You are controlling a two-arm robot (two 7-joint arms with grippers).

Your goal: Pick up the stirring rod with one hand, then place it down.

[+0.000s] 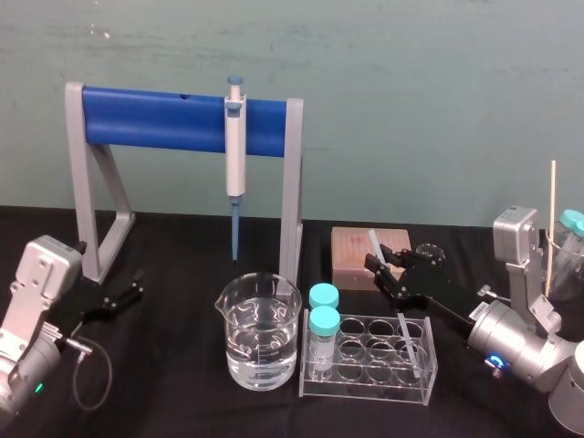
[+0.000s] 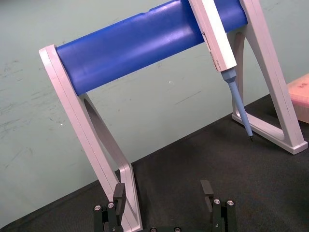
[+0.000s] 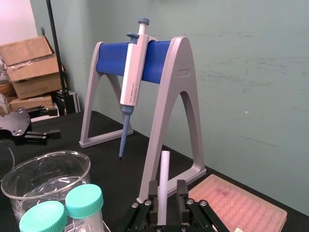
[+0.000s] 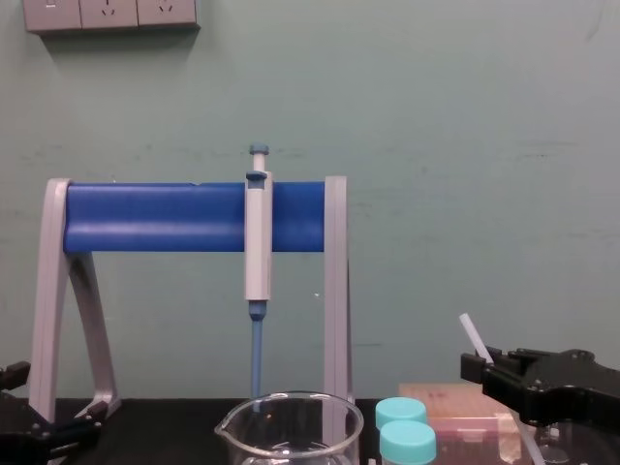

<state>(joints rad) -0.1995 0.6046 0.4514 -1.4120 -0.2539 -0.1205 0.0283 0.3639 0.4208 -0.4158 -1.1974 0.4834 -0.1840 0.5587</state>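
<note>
Showing the stirring rod (image 1: 408, 342) between the jaws of the right gripper (image 1: 383, 272), whose two fingers (image 3: 181, 193) are still closing on it from either side. The rod's long axis is tilted. A short length projects above the fingers, leaning up and toward the robot's left. The longer length is carried down below the fingers and back toward the robot. This lower part is seen across the clear test-tube rack (image 1: 365, 388) beneath the gripper; whether it touches the rack cannot be told.

The right arm is reached in from the right, with the wrist low over the table and the fingers directed at the pipette stand (image 1: 292, 201), which is placed beyond the gripper and to its left. A pinkish block (image 1: 351, 255) is set just behind the gripper. A beaker (image 1: 239, 328) is placed to its left, past two capped tubes (image 1: 322, 321).

The left gripper (image 1: 130, 290) is parked far to the left, by the stand's foot, with its fingers spread apart.
</note>
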